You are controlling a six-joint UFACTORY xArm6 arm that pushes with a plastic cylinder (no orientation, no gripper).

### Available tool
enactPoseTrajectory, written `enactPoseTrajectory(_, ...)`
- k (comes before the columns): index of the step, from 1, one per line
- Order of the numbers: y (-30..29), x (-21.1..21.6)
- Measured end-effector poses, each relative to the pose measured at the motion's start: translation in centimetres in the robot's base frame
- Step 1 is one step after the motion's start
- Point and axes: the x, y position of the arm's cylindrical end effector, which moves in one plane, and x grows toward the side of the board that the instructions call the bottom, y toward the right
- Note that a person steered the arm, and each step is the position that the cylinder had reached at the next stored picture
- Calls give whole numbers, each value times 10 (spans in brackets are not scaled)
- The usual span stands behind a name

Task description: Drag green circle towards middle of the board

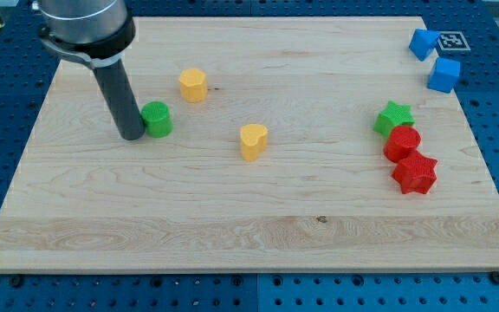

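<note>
I have my tip [132, 136] down on the wooden board [232, 234] in the upper left of the frame, and it sits right against the left side of the green circle [157, 119], touching it or so close that I cannot see a gap. There are no jaws on this rig to report on, only the straight dark rod coming down from the grey housing at the top left corner of the frame, so nothing is being pinched. The green circle lies left of the board's centre and a little above its mid-height. Up and to its right, near but apart, is a yellow block [193, 85] whose shape I read as roughly hexagonal, though I am not sure of it. Further right and lower, close to the middle of the board, stands a yellow heart [253, 141], well apart from the green circle. Over on the right side of the frame there is a tight cluster: a green star [393, 117] at the top, a red circle [402, 143] just below it and touching it, and a red star [415, 172] below that, pressed against the red circle. In the upper right corner I see two blue blocks: one [423, 42] on the board's edge beside a small black-and-white marker tag [450, 41], its shape unclear, and a blue cube [443, 75] just below it at the board's right edge
</note>
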Motion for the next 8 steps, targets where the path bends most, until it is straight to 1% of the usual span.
enactPoseTrajectory(2, 23, -9)
enactPoseTrajectory(4, 15, -13)
enactPoseTrajectory(5, 4, -25)
enactPoseTrajectory(7, 8, -25)
enactPoseTrajectory(8, 24, -25)
